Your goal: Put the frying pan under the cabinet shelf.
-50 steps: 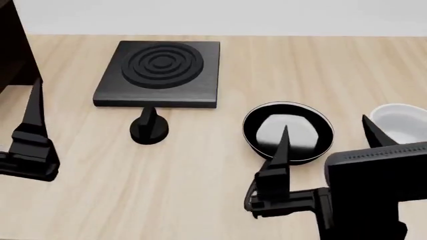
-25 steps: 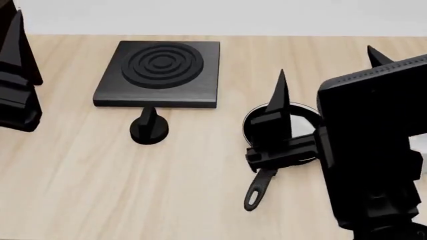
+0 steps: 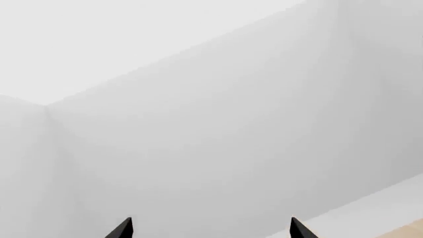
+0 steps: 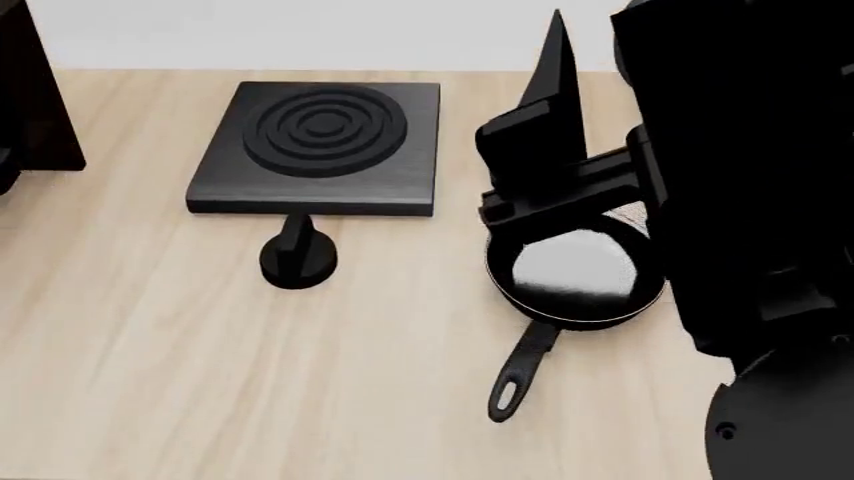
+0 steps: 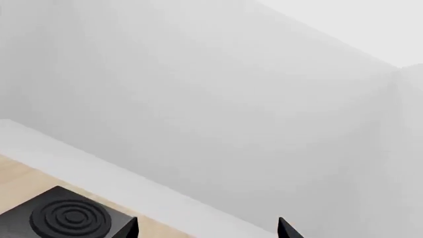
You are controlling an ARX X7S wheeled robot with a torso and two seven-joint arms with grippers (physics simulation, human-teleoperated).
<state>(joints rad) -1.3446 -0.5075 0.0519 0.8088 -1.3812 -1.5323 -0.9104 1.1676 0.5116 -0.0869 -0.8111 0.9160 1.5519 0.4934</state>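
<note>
My black right gripper (image 4: 554, 60), glossy black frying pan (image 4: 575, 277) with whitish sheen, black stove plate (image 4: 318, 147) with concentric rings, black knob (image 4: 298, 253), pale wood table (image 4: 200, 380), near-black cabinet shelf (image 4: 34, 100)

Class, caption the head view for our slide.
Small round black frying pan on wooden table, raised right gripper above it, empty.

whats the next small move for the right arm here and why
Probably lower the right gripper toward the long handle of the small round black frying pan. The gripper is raised above the light wooden table, its wrist camera facing the wall, while the pan lies ungrasped, far from the dark brown cabinet shelf at the left edge.
</note>
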